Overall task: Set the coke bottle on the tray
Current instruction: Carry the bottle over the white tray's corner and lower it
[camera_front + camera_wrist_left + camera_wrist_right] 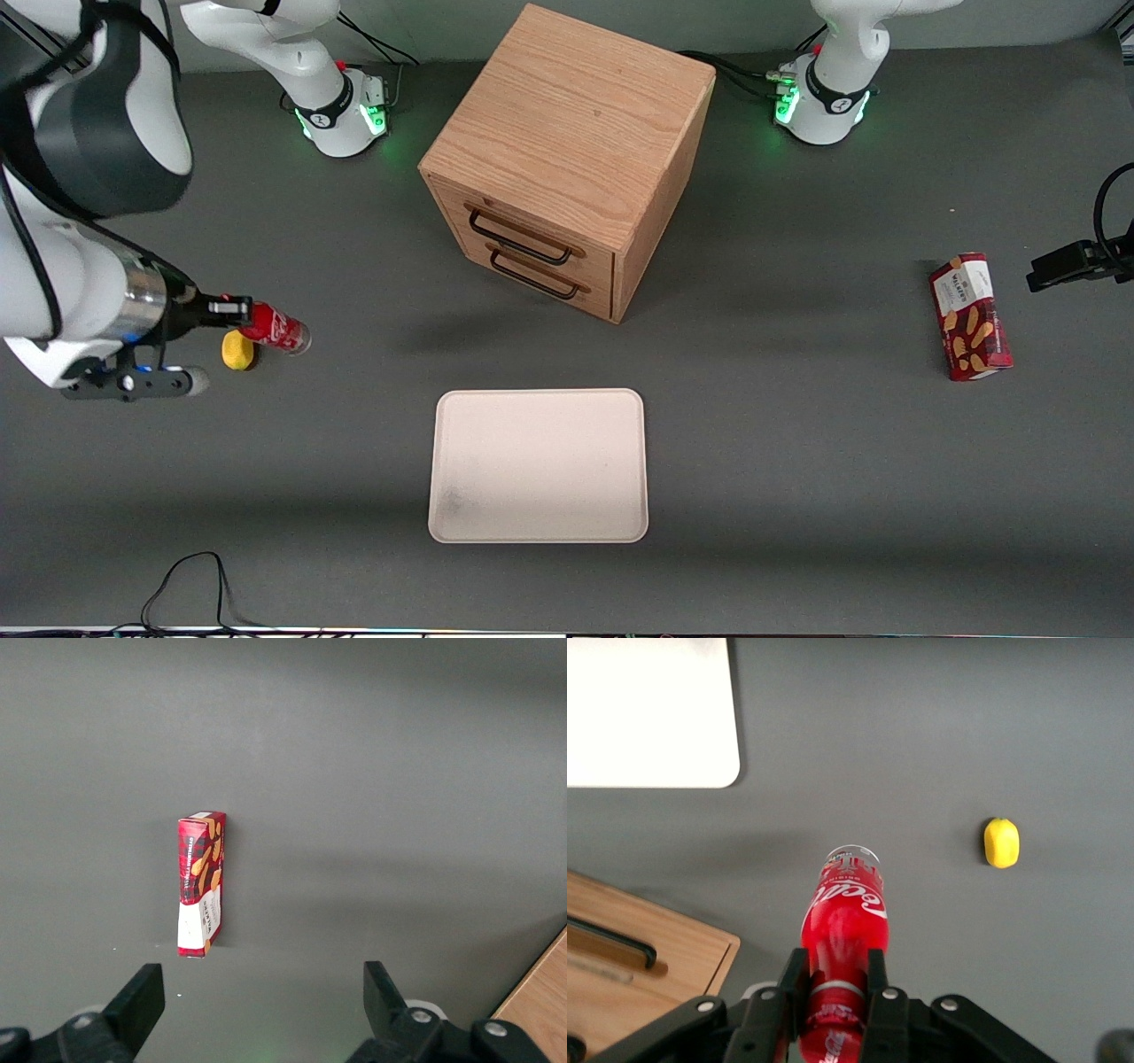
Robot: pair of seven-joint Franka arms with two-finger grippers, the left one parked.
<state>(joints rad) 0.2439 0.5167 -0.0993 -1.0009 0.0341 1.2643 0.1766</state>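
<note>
My right gripper (237,310) is shut on the coke bottle (276,332), a small red-labelled bottle held near its cap end. It hangs above the grey table at the working arm's end. In the right wrist view the fingers (794,979) press both sides of the coke bottle (844,912), and its clear base points away from the gripper (837,973). The pale cream-pink tray (538,465) lies flat with nothing on it, nearer to the front camera than the cabinet and well apart from the bottle. A corner of the tray (647,718) shows in the right wrist view.
A yellow lemon (237,351) (1001,842) lies on the table just beside the held bottle. The wooden drawer cabinet (567,159) (629,966) stands mid-table with both drawers shut. A red biscuit box (970,316) (202,883) lies toward the parked arm's end.
</note>
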